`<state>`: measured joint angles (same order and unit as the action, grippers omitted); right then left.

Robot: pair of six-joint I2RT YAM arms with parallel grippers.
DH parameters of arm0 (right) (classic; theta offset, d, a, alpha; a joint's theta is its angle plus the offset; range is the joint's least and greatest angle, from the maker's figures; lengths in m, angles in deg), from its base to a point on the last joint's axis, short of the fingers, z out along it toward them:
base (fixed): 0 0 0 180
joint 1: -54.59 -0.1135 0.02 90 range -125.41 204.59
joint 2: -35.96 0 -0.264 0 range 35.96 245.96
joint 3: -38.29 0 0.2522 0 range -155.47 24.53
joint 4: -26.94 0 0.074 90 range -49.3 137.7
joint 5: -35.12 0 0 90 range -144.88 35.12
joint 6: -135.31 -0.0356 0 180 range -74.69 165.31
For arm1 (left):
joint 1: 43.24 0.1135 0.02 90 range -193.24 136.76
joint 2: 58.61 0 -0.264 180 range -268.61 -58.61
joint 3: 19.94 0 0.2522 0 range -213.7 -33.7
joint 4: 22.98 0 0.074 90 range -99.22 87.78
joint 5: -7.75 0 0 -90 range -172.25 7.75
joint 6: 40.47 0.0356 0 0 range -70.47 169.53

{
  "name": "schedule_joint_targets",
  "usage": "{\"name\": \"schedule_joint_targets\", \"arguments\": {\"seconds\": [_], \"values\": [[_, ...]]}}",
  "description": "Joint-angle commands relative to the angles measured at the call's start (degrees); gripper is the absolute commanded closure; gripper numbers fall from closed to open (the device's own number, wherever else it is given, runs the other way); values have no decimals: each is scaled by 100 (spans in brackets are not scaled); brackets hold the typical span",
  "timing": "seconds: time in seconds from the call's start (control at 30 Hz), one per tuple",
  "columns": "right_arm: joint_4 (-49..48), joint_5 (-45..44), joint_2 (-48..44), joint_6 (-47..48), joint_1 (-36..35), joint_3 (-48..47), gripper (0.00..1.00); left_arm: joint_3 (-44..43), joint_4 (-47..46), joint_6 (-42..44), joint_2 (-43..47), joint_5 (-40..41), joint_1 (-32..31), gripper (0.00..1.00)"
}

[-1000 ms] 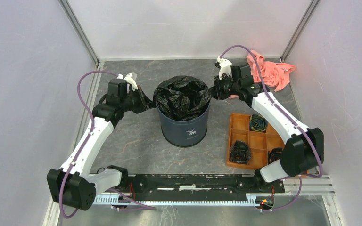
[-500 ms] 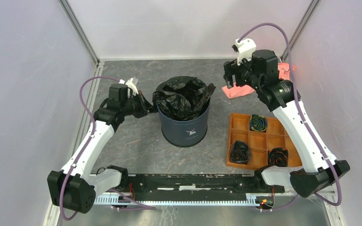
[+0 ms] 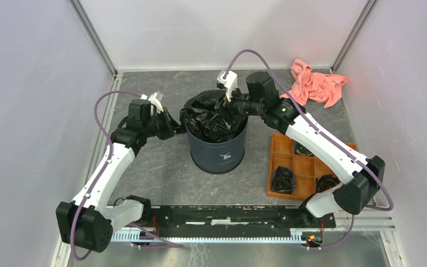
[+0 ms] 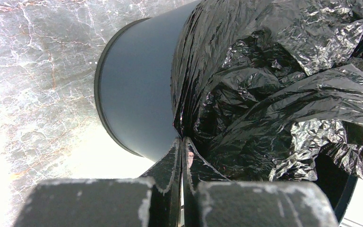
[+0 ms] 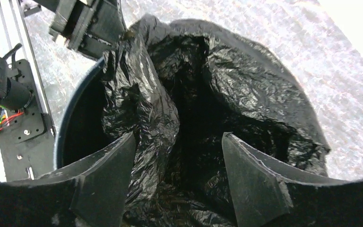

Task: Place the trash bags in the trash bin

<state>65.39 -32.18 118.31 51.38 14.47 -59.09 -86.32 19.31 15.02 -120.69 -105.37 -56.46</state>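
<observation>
Jaws of your left gripper (image 3: 173,127) are clamping the trash bag (image 3: 211,114) at the left rim of the trash bin (image 3: 219,156) in the top view, as they were half a second ago. Your right gripper (image 3: 226,105) is now hovering over the bin's mouth, no longer back by the pink cloth (image 3: 317,83). From the left wrist, those jaws are pinching black film beside the bin wall. From the right wrist, the jaws are standing apart above the bag, which is lying bunched inside the bin.
</observation>
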Motion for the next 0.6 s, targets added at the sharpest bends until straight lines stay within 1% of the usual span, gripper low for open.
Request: {"name": "schedule_joint_targets", "arguments": {"seconds": [0.0,0.03,0.1,0.2,0.3,0.4,0.57], "values": [[-352,396,-12,-8,14,121,30,-3,-194,-126,113,-205,12,98],[-524,499,-60,-99,16,277,32,-10,-183,-127,121,-195,12,98],[-752,718,-112,-260,10,535,42,-20,-179,-127,140,-197,12,98],[-807,986,-130,-471,-9,585,66,-45,-149,-136,170,-193,12,98],[-941,1123,-363,-847,-90,686,99,-47,-123,-165,238,-191,12,98],[-874,1123,-758,-1126,-278,839,99,-55,-78,-156,283,-179,12,98],[-1023,1228,-1448,-1657,-537,1439,100,-79,-15,-136,311,-144,12,98]]}}
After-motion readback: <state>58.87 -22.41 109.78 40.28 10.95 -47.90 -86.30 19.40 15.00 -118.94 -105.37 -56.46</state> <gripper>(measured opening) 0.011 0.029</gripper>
